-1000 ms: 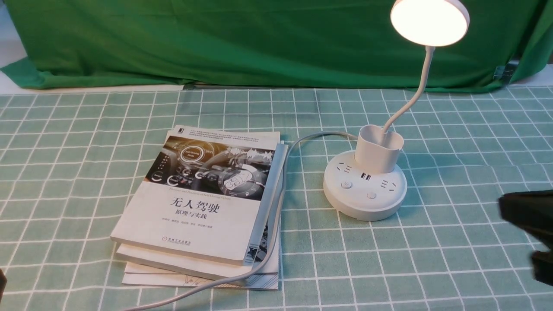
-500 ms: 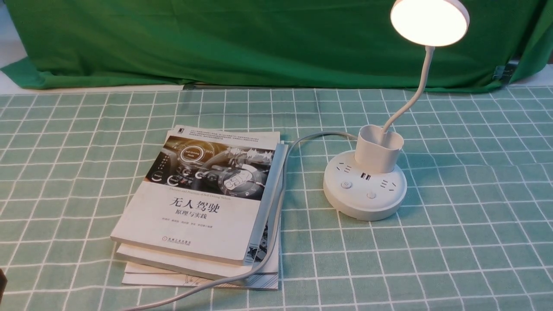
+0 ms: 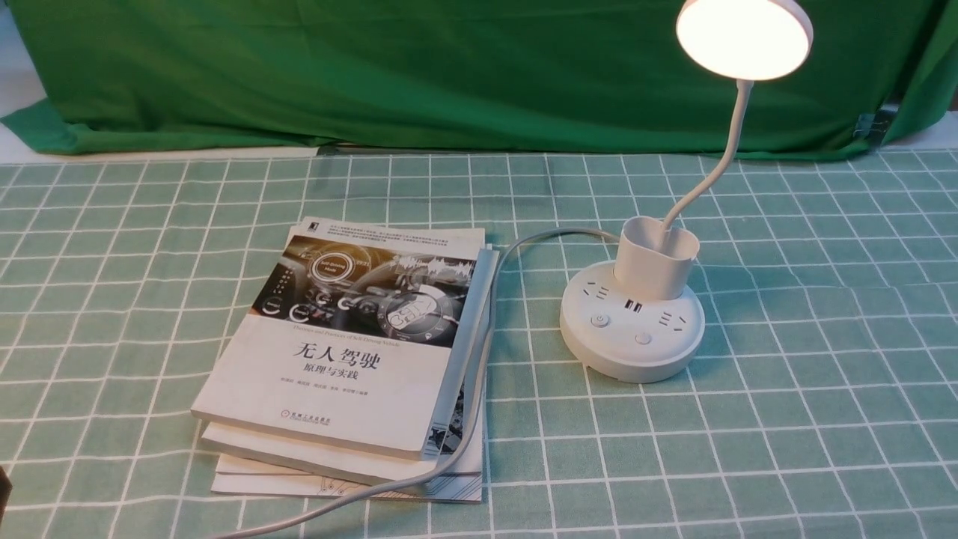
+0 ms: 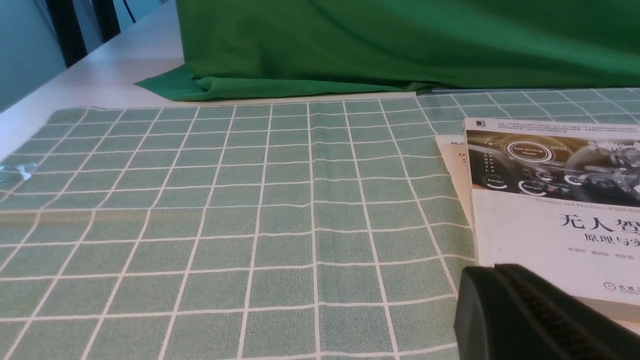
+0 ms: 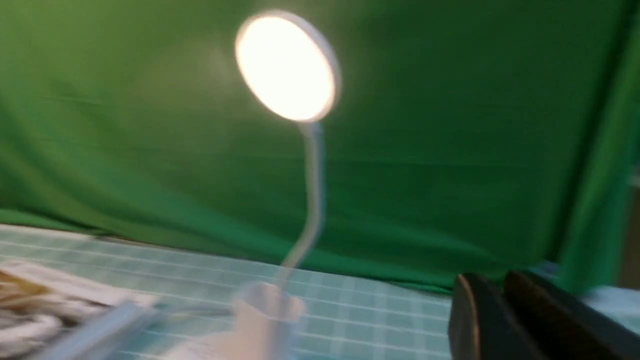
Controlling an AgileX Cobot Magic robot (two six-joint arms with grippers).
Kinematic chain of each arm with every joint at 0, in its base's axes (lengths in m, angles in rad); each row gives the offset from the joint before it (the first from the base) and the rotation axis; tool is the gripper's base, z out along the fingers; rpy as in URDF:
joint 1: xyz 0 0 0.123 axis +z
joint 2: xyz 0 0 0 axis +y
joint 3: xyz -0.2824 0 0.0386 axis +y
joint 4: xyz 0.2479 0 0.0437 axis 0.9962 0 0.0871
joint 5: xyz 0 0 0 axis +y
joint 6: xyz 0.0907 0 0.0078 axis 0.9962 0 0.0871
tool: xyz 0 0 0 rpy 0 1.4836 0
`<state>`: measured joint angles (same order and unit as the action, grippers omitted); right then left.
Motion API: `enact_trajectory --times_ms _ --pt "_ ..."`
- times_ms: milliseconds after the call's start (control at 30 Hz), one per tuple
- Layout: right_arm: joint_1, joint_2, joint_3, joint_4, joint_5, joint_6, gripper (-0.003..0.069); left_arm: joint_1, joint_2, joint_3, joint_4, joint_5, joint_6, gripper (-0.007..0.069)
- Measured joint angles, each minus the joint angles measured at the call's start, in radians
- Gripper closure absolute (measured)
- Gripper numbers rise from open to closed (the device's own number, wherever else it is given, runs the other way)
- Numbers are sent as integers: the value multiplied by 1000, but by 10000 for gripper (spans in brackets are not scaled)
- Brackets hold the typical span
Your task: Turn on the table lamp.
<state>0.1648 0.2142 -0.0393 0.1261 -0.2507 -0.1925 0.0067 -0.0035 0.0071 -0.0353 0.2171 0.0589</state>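
Note:
The white table lamp stands right of centre on the checked cloth, and its round disc head (image 3: 744, 36) glows brightly. A thin bent neck drops into the cup-shaped holder (image 3: 656, 258) on the round base (image 3: 632, 329), which carries sockets and two buttons (image 3: 599, 320). The blurred right wrist view shows the lit head (image 5: 286, 67) and the holder (image 5: 265, 310) well ahead of my right gripper (image 5: 499, 278), whose fingers are part open with nothing held. That gripper is out of the front view. My left gripper (image 4: 495, 270) is shut and empty beside the books.
A stack of books (image 3: 352, 352) lies left of the lamp, with the lamp's grey cord (image 3: 479, 389) running along its right edge toward the front. Green drapery (image 3: 419, 67) hangs behind the table. The left arm barely shows at the front left corner (image 3: 3, 486).
My right gripper, seen at the right edge a second ago, has pulled out of the front view. The lamp stays lit and nothing on the table has moved.

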Motion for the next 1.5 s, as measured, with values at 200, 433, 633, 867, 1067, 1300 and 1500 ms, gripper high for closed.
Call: enact_trajectory --times_ms 200,433,633,867,1067,1300,1500 --pt "-204 -120 47 -75 95 110 519 0 0 0 0 0 0 603" --pt "-193 -195 50 -168 294 267 503 0 0 0 0 0 0 603" --pt "-135 -210 50 -172 432 328 494 0 0 0 0 0 0 603" --pt "-135 -210 50 -173 468 329 479 0 0 0 0 0 0 603" --pt "-135 -210 50 -173 469 329 467 0 0 0 0 0 0 603" --pt "-135 -210 50 -173 469 329 456 0 0 0 0 0 0 603" --pt "-135 -210 50 -173 469 329 441 0 0 0 0 0 0 603"
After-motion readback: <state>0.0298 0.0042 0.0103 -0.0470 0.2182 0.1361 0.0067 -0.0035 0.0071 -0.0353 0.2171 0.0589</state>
